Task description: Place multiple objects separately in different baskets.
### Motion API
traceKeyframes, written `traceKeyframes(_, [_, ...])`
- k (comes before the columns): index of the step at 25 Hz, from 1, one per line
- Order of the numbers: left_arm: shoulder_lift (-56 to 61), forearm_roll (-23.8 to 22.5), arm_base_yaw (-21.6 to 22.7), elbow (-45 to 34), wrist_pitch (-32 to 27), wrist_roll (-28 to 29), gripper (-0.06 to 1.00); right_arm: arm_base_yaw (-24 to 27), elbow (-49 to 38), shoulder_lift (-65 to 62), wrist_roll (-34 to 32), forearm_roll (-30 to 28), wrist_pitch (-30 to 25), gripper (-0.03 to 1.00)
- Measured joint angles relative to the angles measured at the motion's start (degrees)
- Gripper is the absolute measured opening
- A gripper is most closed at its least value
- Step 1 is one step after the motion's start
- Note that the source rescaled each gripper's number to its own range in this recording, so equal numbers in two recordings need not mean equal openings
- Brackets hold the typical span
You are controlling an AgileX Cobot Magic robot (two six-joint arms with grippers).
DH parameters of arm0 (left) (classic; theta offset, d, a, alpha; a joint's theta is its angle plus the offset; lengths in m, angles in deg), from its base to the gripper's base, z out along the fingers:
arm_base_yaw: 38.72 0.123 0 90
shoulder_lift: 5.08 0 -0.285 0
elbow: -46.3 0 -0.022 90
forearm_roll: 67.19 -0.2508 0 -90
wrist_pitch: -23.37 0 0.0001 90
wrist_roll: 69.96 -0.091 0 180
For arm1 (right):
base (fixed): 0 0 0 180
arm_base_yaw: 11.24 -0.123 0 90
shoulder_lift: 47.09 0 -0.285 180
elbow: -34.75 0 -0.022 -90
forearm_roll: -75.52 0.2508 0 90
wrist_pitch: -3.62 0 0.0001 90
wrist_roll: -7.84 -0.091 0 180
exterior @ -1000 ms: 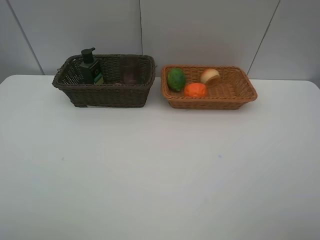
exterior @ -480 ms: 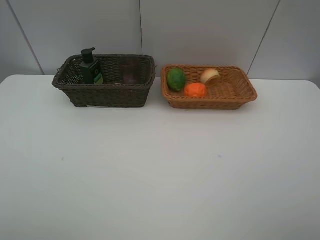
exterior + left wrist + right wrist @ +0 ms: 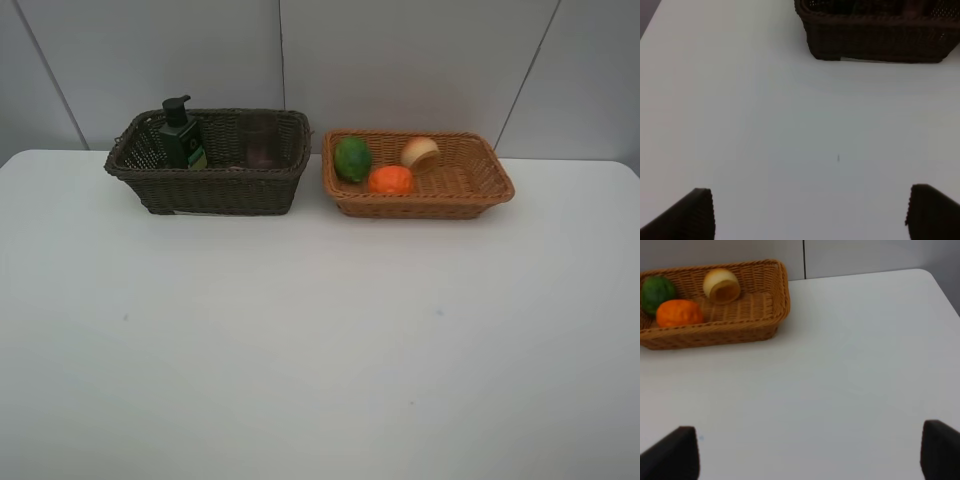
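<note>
Both tools gape empty; woven dark basket point(image 3: 210, 185) holds a glossy bottle point(image 3: 182, 135), perhaps a cup.

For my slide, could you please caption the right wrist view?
Open right end effector over the table, facing the tan basket holding a tangerine, green fruit and peach.

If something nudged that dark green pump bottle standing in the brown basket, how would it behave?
The pump bottle stands upright, taller than the dark basket rim, with a narrow pump on top, so it would probably tip rather than slide. It sits close to the basket's left end, which might catch it. Its smooth sides look likely to be somewhat slippery to grip.
</note>
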State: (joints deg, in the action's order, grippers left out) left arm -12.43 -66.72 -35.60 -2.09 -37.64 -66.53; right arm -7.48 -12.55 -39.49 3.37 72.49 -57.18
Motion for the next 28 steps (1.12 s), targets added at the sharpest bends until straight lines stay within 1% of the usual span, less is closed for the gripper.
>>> traceKeyframes(28, [0.0,0.0,0.0,0.0,0.0,0.0,0.99,0.0,0.0,0.0,0.0,0.0,0.0,0.95])
